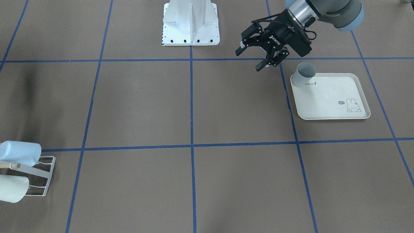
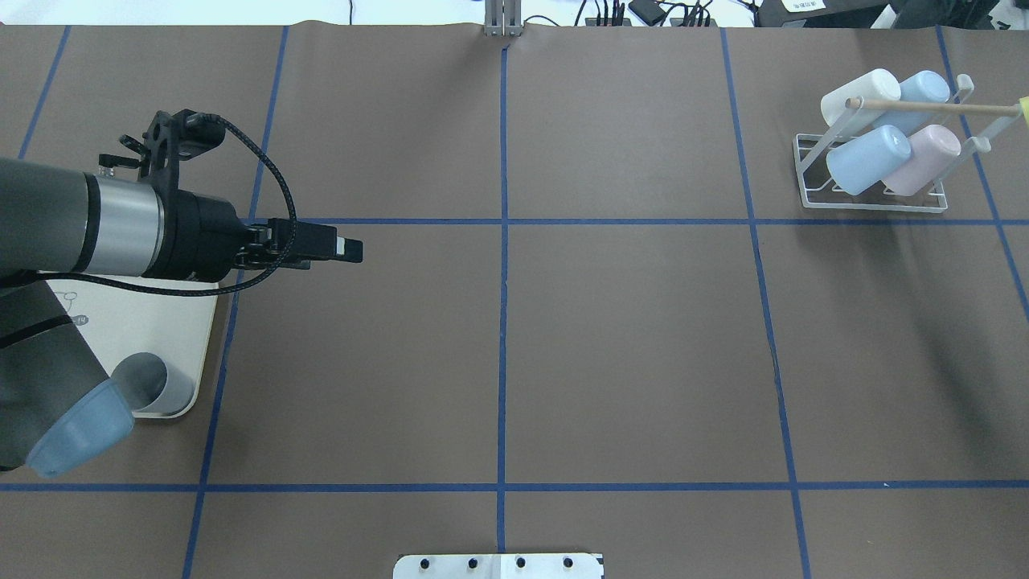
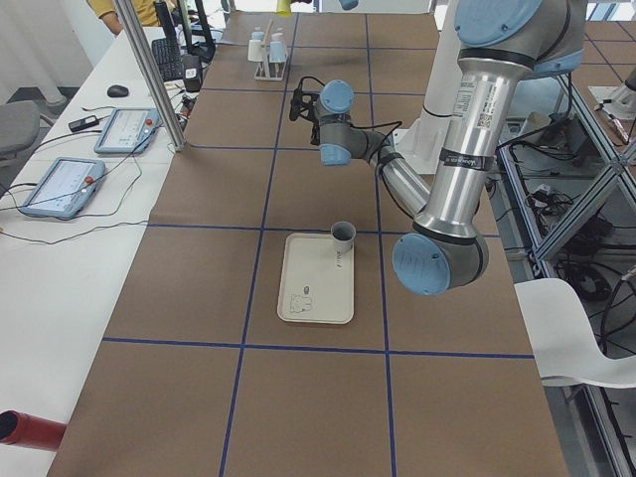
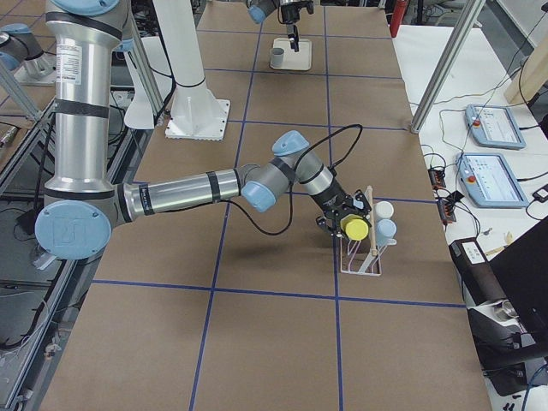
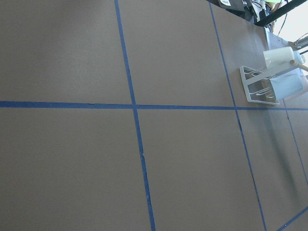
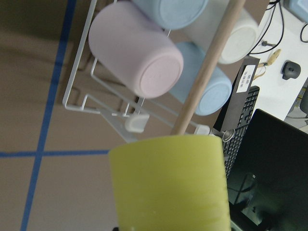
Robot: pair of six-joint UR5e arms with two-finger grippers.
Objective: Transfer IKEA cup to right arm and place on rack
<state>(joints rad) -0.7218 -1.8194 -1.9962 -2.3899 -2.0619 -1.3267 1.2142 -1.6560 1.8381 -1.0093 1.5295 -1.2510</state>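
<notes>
Step in hand: placing on the rack [image 2: 875, 207]; hand-over judged complete, since the IKEA cup [image 6: 168, 183] sits at the right arm's end.

IKEA cup: yellow-green, clear of the table, just short of the rack and near the tip of the wooden dowel [image 6: 207, 72]; resting on no wire yet.

Right gripper [image 4: 341, 223]: fingers closed on the cup. The cup hangs in front of the wrist camera.

Left gripper [image 1: 249, 59]: fingers spread wide, nothing between them; above the table beside the tray [image 1: 330, 100], apart from the grey cup [image 1: 305, 74] on the tray's corner.

Rack load: pink cup [image 6: 139, 53], blue cups [image 2: 868, 158] and white cup [image 2: 860, 90], all tilted, closed ends toward the right wrist camera. Bare wire loops visible at the end beside the pink cup.

Method advised: aim for the bare loops, not the filled places. Match the tilt of the seated cups, mouth leading down onto the wire. Pass under or beside the dowel, never across it. Descend slowly and release only once the wire bears the cup.

Risk: light wire frame, judged easy to shove or tip; a knock on the pink cup or the dowel may shift the whole load.
</notes>
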